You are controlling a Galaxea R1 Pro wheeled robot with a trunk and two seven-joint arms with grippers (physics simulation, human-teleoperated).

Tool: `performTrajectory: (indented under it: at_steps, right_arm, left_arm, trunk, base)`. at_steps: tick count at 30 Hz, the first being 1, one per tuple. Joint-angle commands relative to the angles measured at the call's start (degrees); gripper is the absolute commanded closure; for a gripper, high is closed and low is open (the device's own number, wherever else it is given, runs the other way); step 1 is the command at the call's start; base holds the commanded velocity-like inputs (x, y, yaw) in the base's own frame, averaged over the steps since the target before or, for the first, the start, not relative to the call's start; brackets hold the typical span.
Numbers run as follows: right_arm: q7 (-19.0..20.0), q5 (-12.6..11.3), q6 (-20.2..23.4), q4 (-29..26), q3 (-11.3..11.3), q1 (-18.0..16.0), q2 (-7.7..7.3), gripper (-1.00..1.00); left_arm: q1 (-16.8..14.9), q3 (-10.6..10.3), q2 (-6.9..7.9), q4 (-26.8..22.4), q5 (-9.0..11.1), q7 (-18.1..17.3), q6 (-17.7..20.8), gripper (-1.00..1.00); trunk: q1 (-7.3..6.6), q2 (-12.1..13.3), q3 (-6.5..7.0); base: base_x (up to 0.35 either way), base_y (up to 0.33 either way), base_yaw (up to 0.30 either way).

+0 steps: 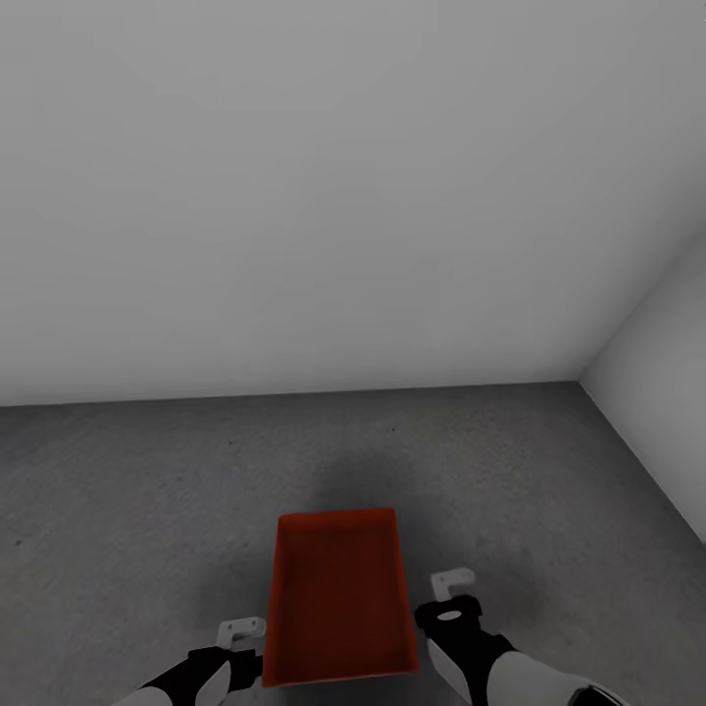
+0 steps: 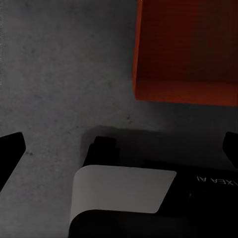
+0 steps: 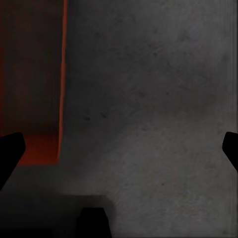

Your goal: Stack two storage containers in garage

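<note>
- You see one storage container (image 1: 338, 598) resting on the garage floor (image 1: 118, 490).
- Your left gripper (image 1: 238, 632) and right gripper (image 1: 451, 586) flank it, fingers spread wide, holding nothing.

Bare room. Plain white-grey wall (image 1: 324, 196) straight ahead, second wall (image 1: 662, 392) angling in at right; they meet in a corner at the far right. No furniture or windows in view. Floor (image 1: 147, 490) is dark grey mottled concrete, rough, with small dark specks. Light is flat and dim, wall shading darker toward the right corner. Soft dark shadow patch on the concrete mid-floor. Wrist views: same speckled concrete beyond the fingers, shadowed nearest them.
</note>
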Motion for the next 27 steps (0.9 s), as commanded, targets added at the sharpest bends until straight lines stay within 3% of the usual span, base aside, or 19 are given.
performTrajectory:
  at_steps: [1,7,10,13,19,27]
  right_arm:
    - [-0.32,-0.27,0.40,0.02,0.48,-0.02,-0.02,-1.00]
    - [-0.28,-0.42,0.08,3.83,0.42,-0.02,0.08,-1.00]
    - [-0.10,-2.25,-0.08,6.57,0.36,0.16,0.15,-1.00]
    - [0.24,-4.32,-0.38,7.53,0.35,2.33,0.14,-1.00]
    - [0.36,-5.03,-3.07,7.89,0.34,4.73,0.07,-1.00]
    - [0.35,-5.11,-3.91,7.94,0.34,5.04,0.14,-1.00]
  left_arm:
    - [0.01,0.00,-0.02,-0.13,0.59,0.24,0.30,-1.00]
    - [0.01,0.00,0.06,0.48,0.60,0.24,0.15,-1.00]
    - [0.01,-0.02,0.03,0.72,0.60,0.24,-0.02,-1.00]
    - [0.03,-0.07,-0.11,0.80,0.62,0.24,-0.09,-1.00]
    - [0.01,-0.03,-0.12,0.83,0.68,0.24,-0.10,-1.00]
    - [0.01,0.00,-0.04,1.63,0.69,0.20,0.08,-1.00]
  trunk:
    - [-0.23,0.40,0.15]
    - [-1.11,2.00,0.87]
    - [-1.11,2.00,0.87]
    - [-1.11,2.00,0.87]
    - [-1.11,2.00,0.87]
    - [-1.11,2.00,0.87]
  base:
    - [0.000,0.000,0.000]
    - [0.000,0.000,0.000]
    - [0.000,0.000,0.000]
    - [0.000,0.000,0.000]
    - [-0.006,0.000,0.000]
    - [-0.283,0.000,0.000]
